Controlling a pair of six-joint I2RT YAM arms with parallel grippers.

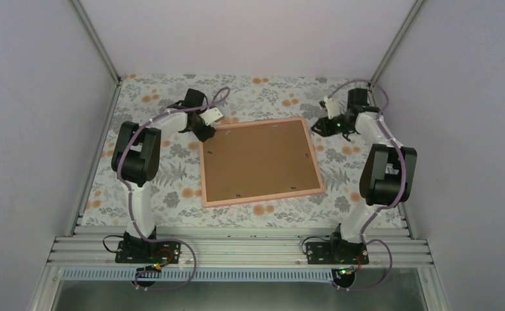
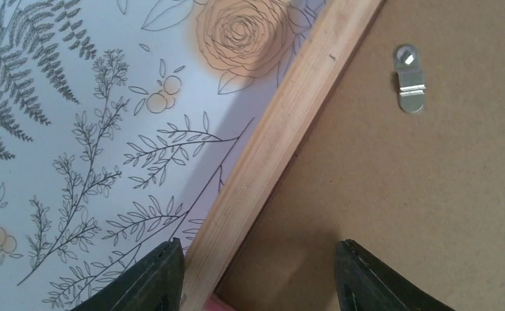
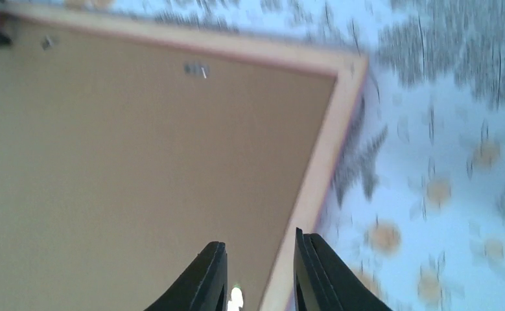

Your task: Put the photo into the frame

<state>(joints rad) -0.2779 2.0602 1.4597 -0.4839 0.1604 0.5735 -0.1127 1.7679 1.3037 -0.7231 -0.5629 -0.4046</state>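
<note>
Our left hand [image 1: 203, 133] [image 2: 256, 275] has its fingers [image 2: 164, 275] wide apart and holds nothing. It is at the far left corner of the frame [image 1: 262, 195] [image 2: 282, 129]. One finger is over the flowered cloth outside the rim, the other is over the brown backing board [image 2: 431, 194], and the rim passes between them. We cannot tell if the fingers touch the wood.

Our right hand [image 1: 323, 126] [image 3: 260, 278] is near the far right corner of the frame. Its fingers [image 3: 207, 278] are close together with only a narrow gap, and nothing is between them. In the right wrist view, which is blurred, the right rim of the frame runs down toward this gap.

The frame lies flat in the middle of the desk [image 1: 269, 91], back side up and slightly turned. Its outer edge is pink, and from behind the rim looks like pale bare wood. The board fills the whole opening. A small metal clip [image 2: 410, 79] sits on the board just inside the rim, and we see more such clips along the other sides. The cloth on the desk is white with grey ferns and orange roses.
</note>
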